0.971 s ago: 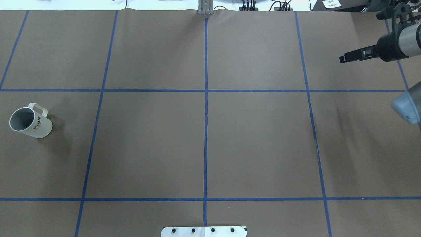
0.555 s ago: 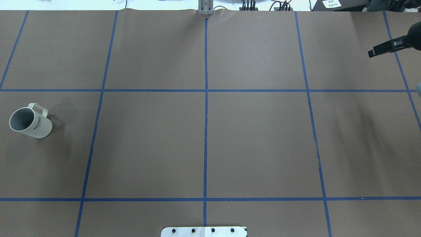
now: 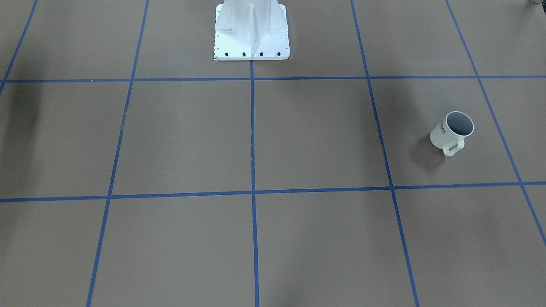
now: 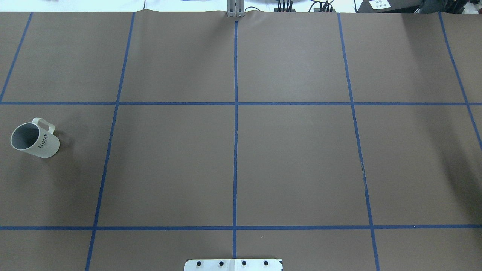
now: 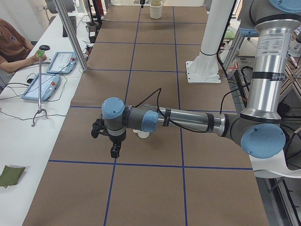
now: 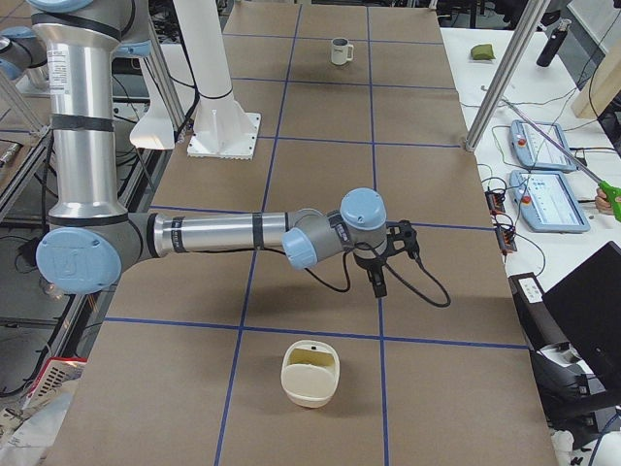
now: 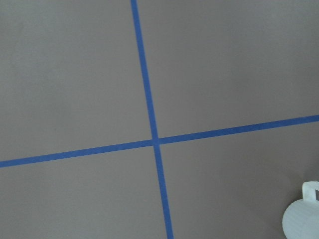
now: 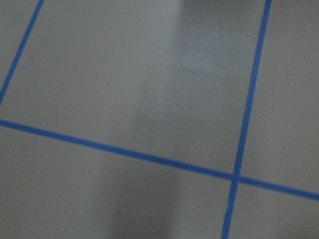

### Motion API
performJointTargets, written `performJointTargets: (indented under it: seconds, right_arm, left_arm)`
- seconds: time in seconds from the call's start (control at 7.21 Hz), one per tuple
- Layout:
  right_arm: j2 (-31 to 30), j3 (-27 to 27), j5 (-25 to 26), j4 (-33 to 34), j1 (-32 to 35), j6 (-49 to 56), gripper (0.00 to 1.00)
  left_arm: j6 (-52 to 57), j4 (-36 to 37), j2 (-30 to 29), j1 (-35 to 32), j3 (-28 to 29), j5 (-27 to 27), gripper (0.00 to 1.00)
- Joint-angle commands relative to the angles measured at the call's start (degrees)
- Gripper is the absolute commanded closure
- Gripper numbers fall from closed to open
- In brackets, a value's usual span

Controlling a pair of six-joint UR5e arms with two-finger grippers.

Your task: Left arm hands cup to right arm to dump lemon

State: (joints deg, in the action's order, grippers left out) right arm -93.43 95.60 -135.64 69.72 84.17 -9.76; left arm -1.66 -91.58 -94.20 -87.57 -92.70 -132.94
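The cream-white cup [image 4: 34, 140] stands upright at the table's left edge, handle toward the far side, with "HOME" lettering. It also shows in the front-facing view [image 3: 452, 132], and its edge shows in the left wrist view [image 7: 301, 221]. Its grey inside shows no lemon. The left arm's gripper [image 5: 114, 151] points down just beside the cup [image 5: 142, 134], nearer the table's end. I cannot tell if it is open. The right arm's gripper [image 6: 378, 284] hangs over the table's right end. I cannot tell its state either. Both are outside the overhead view.
A cream rounded container [image 6: 310, 374] sits on the table near the right end, below the right gripper, with a yellow-green tint inside. The white robot base [image 3: 251, 30] stands at the table's middle edge. Blue tape lines grid the brown table [image 4: 293, 162].
The right arm and its gripper have moved right and left the overhead view. The cup has not moved.
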Motion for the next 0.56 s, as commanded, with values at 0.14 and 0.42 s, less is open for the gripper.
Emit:
performJointTargets:
  seconds: [0.14,0.42]
  right_arm:
    - [-9.0,9.3,-2.0,14.1,2.8,0.6,0.00]
    - [-12.0,9.3,0.3,11.3,4.2,1.0,0.00]
  left_arm:
    - [-0.5,4.7,-0.4,-0.4,-2.7,0.0,0.00]
    - [-0.6,5.0,1.7,-0.4,-2.7,-0.3,0.00]
